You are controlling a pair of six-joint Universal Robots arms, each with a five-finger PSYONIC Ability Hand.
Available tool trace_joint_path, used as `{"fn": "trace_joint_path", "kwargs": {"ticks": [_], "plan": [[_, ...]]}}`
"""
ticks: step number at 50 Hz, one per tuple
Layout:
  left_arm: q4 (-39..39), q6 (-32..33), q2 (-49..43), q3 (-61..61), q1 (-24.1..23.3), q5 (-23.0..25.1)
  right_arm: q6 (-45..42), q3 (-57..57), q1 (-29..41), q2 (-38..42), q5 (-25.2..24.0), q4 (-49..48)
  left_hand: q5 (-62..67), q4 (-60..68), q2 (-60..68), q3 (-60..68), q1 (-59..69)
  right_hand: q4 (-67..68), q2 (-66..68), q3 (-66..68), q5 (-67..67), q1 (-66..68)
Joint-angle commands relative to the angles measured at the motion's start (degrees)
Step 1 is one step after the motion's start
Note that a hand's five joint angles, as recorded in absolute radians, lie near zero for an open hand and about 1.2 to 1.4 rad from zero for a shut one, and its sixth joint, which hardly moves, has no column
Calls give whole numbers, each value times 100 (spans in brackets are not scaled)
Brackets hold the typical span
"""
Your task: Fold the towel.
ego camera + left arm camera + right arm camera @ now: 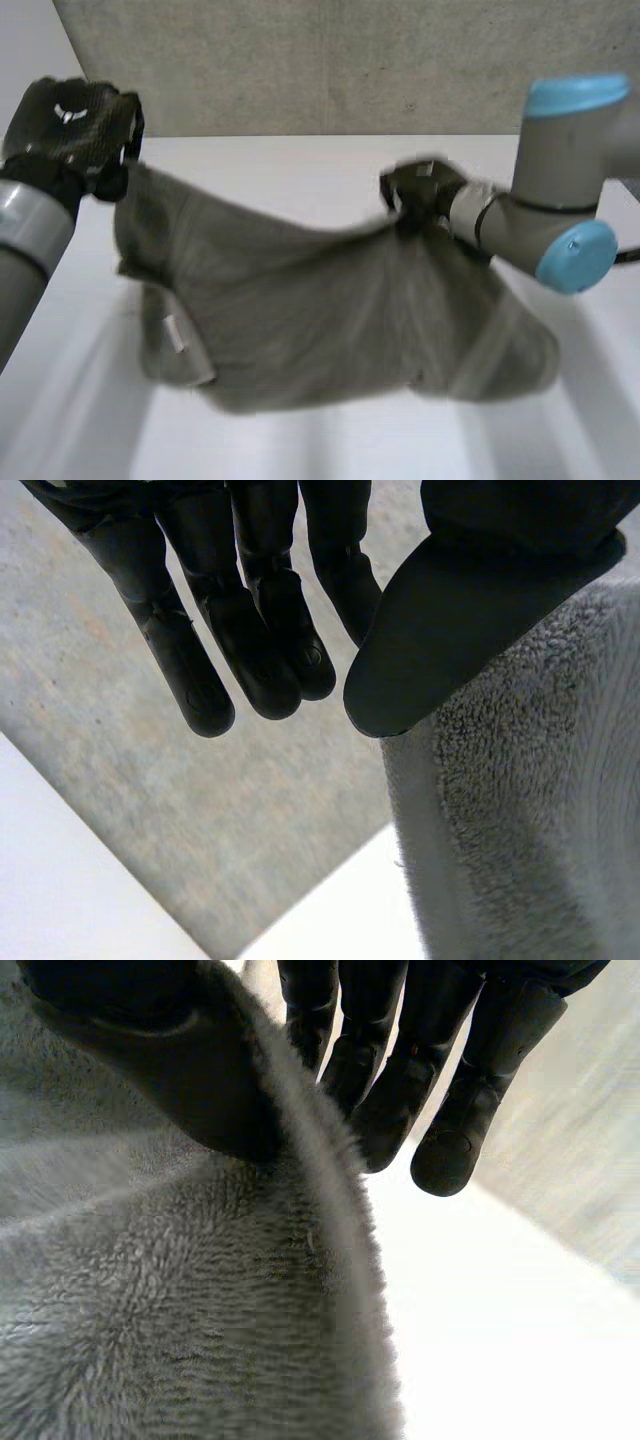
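A: While suspended over the table [300,160], gripped how?

B: Left hand [70,115]: clamped by the thumb onto one upper corner of the towel [320,320], with straight fingers alongside. Right hand [420,190]: closed on the upper edge farther along, pinching it between thumb and fingers.

A: Why raised above the table?

B: Probably to spread the upper edge and let the rest hang flat before laying it down doubled. Sags between both holds. Hangs close to the table below; contact not discernible.

A: Progress?

B: Apparently no fold yet.
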Motion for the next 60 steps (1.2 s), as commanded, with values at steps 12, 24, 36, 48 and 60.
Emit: {"fn": "trace_joint_path", "kwargs": {"ticks": [12,24,36,48,60], "plan": [[716,-1648,-1786,3602,-5,-533,-1799,-80,294,-1295,888,-2401,1141,1014,1025,1032,1220,340,437,418,341,431],[628,-1622,-1602,1038,152,-463,-1791,1236,504,-741,370,-1150,1141,1014,1025,1032,1220,340,437,418,341,431],[637,-1631,-1575,-231,548,-392,-1474,1977,698,-240,334,-1053,1141,1014,1025,1032,1220,10,106,87,11,100],[628,-1631,-442,-1039,882,179,-1026,2390,593,-899,299,-596,1141,1014,1025,1032,1220,-6079,-5983,-6002,-6079,-5989],[628,-1622,498,-1637,1401,680,-2018,2241,575,-1321,-35,1407,1141,1014,1025,1032,1220,-4733,-4637,-4656,-4733,-4643]]}}
